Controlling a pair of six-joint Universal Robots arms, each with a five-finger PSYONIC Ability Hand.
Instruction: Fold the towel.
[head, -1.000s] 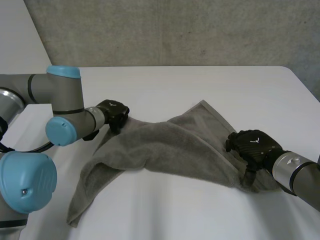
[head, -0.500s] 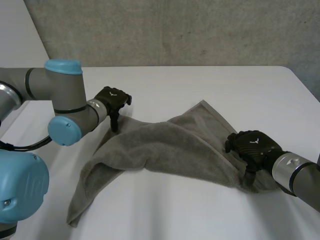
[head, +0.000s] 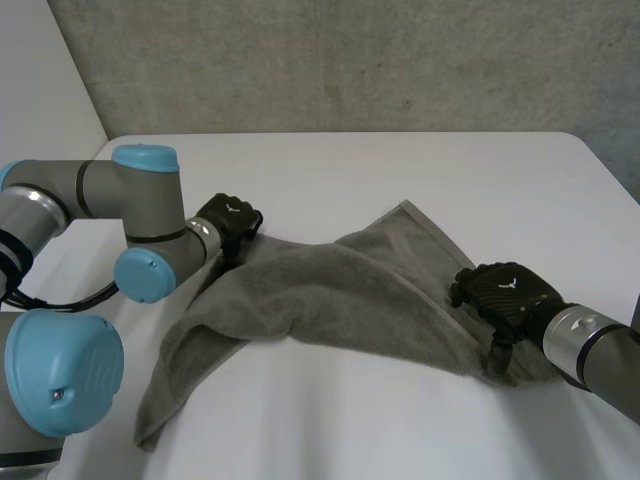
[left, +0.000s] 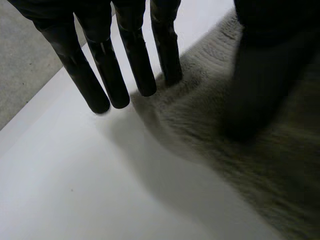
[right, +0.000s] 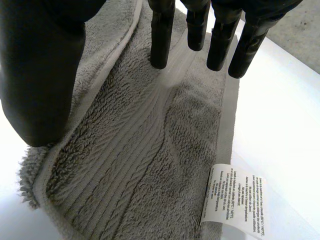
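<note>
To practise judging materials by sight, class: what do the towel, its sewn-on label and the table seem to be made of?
Towel: grey terry cloth, probably cotton, with a fuzzy looped pile, ribbed rows and a flat woven border.
Label: thin white woven or paper-like tag with small printed text; which of the two is unclear.
Table: smooth matte white top, perhaps laminate. Its look leaves that open.

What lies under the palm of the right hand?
Under the right hand lies a corner of the grey towel, with a white label at its edge. The straight fingers rest on the cloth. The white table beneath this corner is covered.
</note>
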